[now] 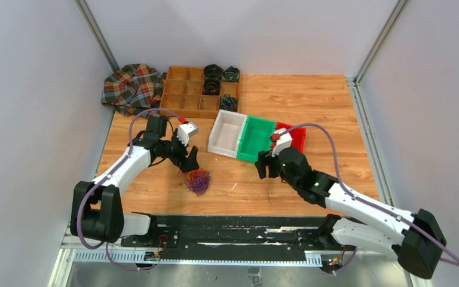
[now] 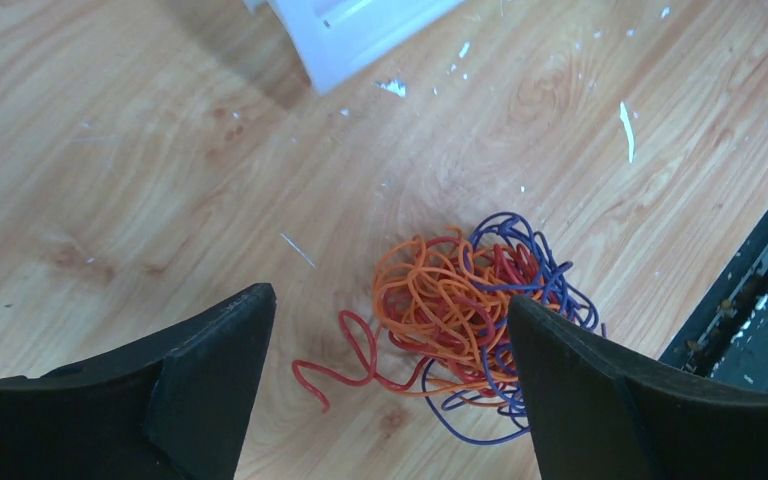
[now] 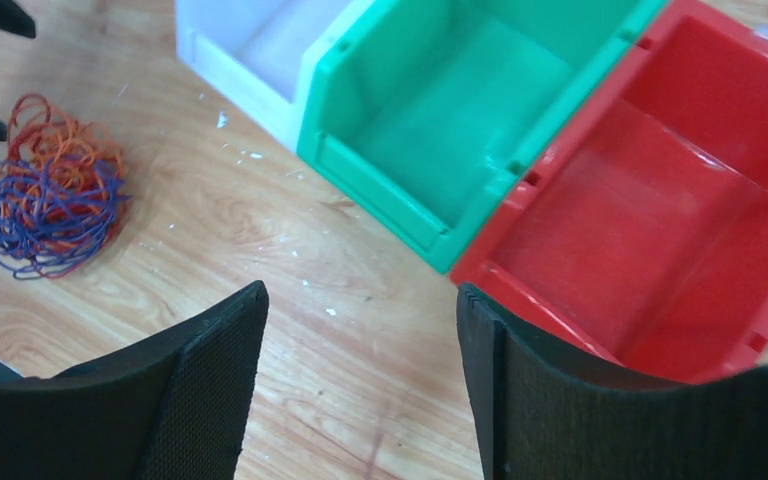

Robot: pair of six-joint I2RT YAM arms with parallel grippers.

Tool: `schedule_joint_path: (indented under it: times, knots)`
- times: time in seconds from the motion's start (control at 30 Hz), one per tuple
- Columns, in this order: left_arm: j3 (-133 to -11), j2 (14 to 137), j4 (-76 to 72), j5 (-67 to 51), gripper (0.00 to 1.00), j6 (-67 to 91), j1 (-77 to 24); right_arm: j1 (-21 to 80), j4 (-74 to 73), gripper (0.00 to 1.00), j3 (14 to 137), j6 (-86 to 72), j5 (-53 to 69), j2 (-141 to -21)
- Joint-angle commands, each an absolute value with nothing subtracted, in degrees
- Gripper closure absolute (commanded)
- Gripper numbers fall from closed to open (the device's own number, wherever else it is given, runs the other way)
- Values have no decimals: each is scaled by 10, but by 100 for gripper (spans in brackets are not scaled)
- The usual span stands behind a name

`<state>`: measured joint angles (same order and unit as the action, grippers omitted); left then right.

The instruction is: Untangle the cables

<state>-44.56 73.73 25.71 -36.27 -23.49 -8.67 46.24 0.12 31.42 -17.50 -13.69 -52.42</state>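
Note:
The cables lie as one tangled ball of thin red, orange and purple strands on the wooden table. In the left wrist view the cables sit between and just beyond my fingertips, with a red end curling out to the left. My left gripper hovers over the bundle, open, touching nothing; from above the left gripper is just up-left of it. My right gripper stands open near the green bin, empty. The right wrist view shows the cables far left and the right gripper over bare wood.
White bin, green bin and red bin sit side by side mid-table. A wooden divider tray with dark coiled rolls is at the back. A plaid cloth lies back left. A black rail borders the near edge.

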Motion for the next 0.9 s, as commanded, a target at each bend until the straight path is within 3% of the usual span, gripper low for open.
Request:
schedule_joint_path:
  times: [0.0, 0.2, 0.33, 0.43, 0.67, 0.87]
  knots:
    - [-455, 762, 280, -381, 13, -275, -95, 537, 11, 32, 364, -150, -212, -593]
    - [-453, 789, 295, -411, 34, -303, -102, 614, 49, 35, 425, -132, -190, -698]
    - [-458, 814, 295, -417, 67, -308, -105, 646, 76, 37, 471, -131, -152, -774]
    - [-468, 814, 309, -408, 85, -311, -105, 660, 86, 39, 512, -131, -119, -825]
    - [-466, 743, 338, -403, 98, -305, -105, 672, 83, 41, 605, -172, -63, -919]
    - [-434, 687, 306, -364, 99, -256, -104, 704, 88, 42, 627, -248, -124, -967]
